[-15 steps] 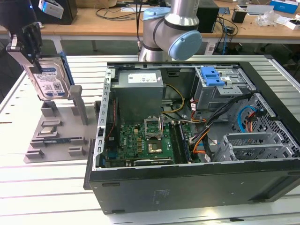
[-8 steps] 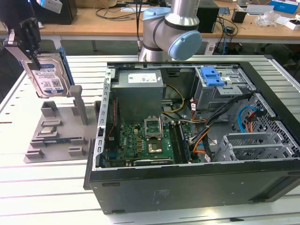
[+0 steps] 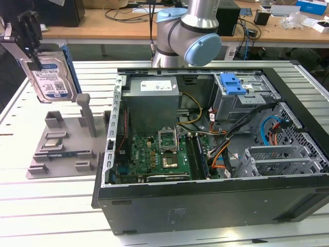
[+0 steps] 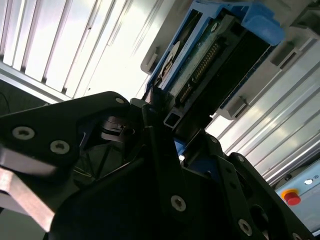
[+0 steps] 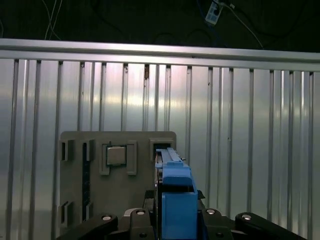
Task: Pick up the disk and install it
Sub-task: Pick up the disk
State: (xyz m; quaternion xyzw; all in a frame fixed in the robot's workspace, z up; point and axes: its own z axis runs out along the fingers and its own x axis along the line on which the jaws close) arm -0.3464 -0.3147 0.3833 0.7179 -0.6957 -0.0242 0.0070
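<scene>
In the exterior view my gripper (image 3: 34,55) hangs at the far left, shut on the disk (image 3: 50,74). The disk is a silver-grey drive with a white and blue label and blue side rails. It is tilted and held in the air above the grey holder stand (image 3: 64,146). The first wrist view looks down the disk (image 5: 172,192) edge-on, its blue rail uppermost, with the stand (image 5: 75,180) far below. The second wrist view shows the disk (image 4: 200,65) from its circuit-board side, clamped between the dark fingers (image 4: 155,125).
The open computer case (image 3: 205,200) lies on the slatted metal table (image 3: 46,216). Inside are a grey power supply (image 3: 154,100), a green motherboard (image 3: 154,157), and a drive cage with a blue bracket (image 3: 232,83). A processor chip (image 5: 116,155) sits in the stand. The stand's upright post (image 3: 85,113) rises below the disk.
</scene>
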